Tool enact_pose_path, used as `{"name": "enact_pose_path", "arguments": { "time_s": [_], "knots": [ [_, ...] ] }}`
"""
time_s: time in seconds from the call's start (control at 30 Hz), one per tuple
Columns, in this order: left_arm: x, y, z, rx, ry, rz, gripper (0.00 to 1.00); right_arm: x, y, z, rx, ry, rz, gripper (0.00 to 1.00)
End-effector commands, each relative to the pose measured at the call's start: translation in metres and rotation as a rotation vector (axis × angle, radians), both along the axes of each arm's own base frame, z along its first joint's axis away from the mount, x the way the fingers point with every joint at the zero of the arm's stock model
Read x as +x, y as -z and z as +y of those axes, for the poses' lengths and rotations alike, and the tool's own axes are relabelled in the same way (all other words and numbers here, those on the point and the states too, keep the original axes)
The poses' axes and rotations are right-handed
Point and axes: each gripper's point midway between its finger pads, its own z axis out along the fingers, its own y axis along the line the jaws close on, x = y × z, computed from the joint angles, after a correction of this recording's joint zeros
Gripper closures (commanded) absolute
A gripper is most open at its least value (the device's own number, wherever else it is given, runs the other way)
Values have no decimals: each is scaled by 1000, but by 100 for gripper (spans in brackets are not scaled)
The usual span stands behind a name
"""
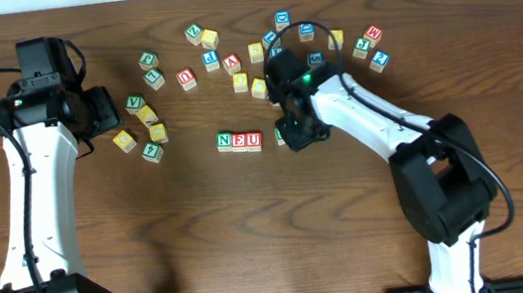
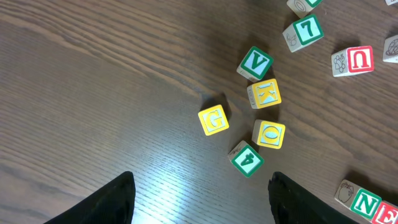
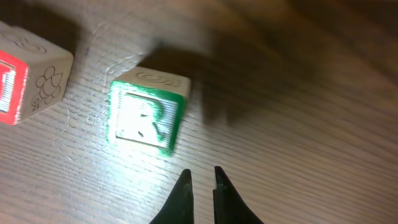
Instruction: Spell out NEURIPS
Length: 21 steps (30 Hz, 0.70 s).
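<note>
While the dark wooden surface (image 1: 153,240) carries the N-E-U row (image 1: 239,141), I see my right end effector (image 3: 200,177) pinched almost closed and empty, just beside the green R cube (image 3: 146,121); my left end effector (image 2: 202,183) gapes wide, holding nothing.

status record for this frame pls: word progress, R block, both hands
row so far: N, E, U, side by side in a line
R block: green, lying free past the U with a gap between them, not yet in the row
right hand: shut, empty, just beside the R block
left hand: open, empty, hovering near the G block
</note>
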Motion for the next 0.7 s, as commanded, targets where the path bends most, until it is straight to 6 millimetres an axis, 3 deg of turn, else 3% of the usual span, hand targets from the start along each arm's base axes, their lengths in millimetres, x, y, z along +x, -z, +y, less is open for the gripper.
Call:
{"name": "enact_pose_path", "arguments": {
  "time_s": [0.0,0.27,0.5,0.67],
  "knots": [
    [-3,7,0,-5,-10,20,32,13,-27,-2,45,52,-56,93],
    [-3,7,0,-5,-10,19,32,31,-23,-9,68,131,-89,85],
    [-3,7,0,-5,-10,20,32,38,6,4,109,126,-62,94],
    [-3,7,0,-5,-10,19,32,43,12,11,130,120,-73,92]
  ]
}}
